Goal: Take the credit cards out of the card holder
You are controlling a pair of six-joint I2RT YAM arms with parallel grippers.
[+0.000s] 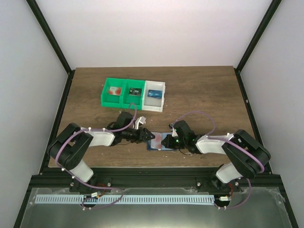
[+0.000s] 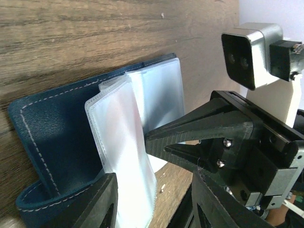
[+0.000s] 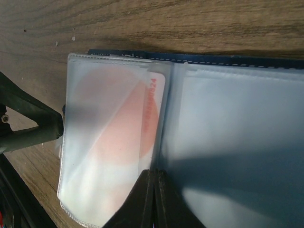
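You see one credit card point(image 3: 121, 123) inside the open card holder point(image 1: 160, 142).
The holder lies on the table point(image 1: 199, 90) between both arms. Your right gripper point(image 3: 153, 183) is pinched tight, tips on the fold. Your left gripper point(image 2: 154, 194) gapes around the clear pocket point(image 2: 123, 137).

card holder point(image 2: 52, 137): navy, open flat on table | credit card point(image 3: 118, 133): red-spotted, inside clear sleeve point(image 3: 78, 190)

from above, the left gripper point(image 1: 145, 135) and right gripper point(image 1: 169, 141) hide most of the card holder point(image 1: 159, 143) from me. in the right wrist view its right half runs off frame, and the credit card point(image 3: 118, 142) sits behind a cloudy sleeve point(image 3: 85, 80), its red print only partly readable. i can't make out what the bins point(image 1: 114, 101) hold.
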